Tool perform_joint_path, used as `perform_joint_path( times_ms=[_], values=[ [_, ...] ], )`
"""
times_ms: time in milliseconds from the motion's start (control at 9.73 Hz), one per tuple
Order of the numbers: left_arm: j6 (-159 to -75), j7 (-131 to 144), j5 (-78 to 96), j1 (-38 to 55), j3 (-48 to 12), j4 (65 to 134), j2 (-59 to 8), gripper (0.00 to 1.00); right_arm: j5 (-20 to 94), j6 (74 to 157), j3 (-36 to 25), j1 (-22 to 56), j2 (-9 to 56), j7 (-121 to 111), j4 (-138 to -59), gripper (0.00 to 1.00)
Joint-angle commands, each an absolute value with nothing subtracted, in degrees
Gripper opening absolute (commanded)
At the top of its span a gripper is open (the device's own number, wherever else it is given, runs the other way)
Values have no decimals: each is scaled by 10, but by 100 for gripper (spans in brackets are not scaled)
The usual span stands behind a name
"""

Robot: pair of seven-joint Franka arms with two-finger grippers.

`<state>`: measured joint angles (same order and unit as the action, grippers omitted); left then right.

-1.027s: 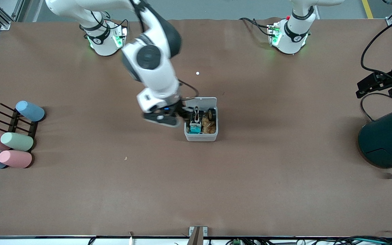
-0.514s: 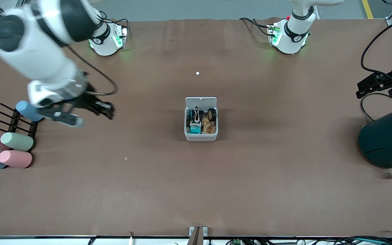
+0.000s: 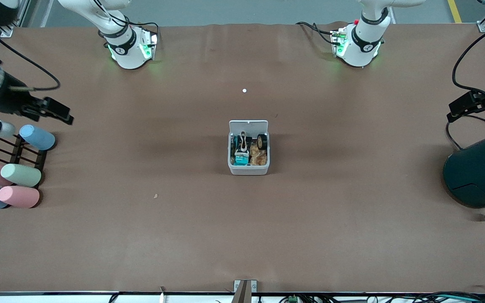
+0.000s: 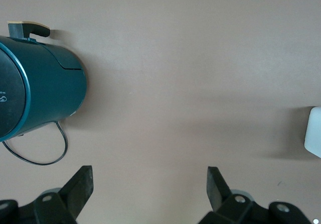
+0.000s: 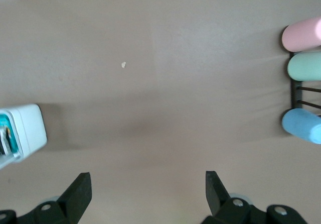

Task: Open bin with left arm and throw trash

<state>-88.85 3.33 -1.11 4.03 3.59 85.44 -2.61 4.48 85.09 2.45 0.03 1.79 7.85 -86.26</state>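
The white bin (image 3: 249, 170) stands at the table's middle with its lid (image 3: 249, 125) up. Inside lie a dark tape roll (image 3: 262, 141), a tan piece (image 3: 259, 159) and a teal-and-white piece (image 3: 241, 158); I cannot make out the black wrapper for certain. My right gripper (image 3: 53, 110) is open and empty, over the table beside the cup rack; its wrist view shows the bin's corner (image 5: 25, 129) and the gripper (image 5: 148, 184). My left gripper (image 3: 467, 104) is open and empty above the teal container; it shows in its wrist view (image 4: 149, 180) with the bin's edge (image 4: 314, 138).
A large dark teal round container (image 3: 478, 172) lies at the left arm's end, also in the left wrist view (image 4: 42, 93). Pastel cups (image 3: 20, 174) and a black rack (image 3: 19, 153) sit at the right arm's end. A small crumb (image 3: 155, 195) lies nearer the camera.
My right arm has swung from over the bin to its own end of the table, by the cup rack. The bin and its contents have not moved. The left arm has barely shifted.
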Motion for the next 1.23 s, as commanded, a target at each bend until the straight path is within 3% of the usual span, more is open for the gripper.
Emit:
perform_joint_path(
  times_ms=[0, 1130],
  values=[
    [-877, 25, -6, 39, 36, 840, -32, 100, 44, 840, 33, -43, -22, 1, -887, 100],
    [-878, 25, -10, 39, 36, 840, -33, 100, 1, 857, 34, -60, -30, -27, -893, 100]
  ],
)
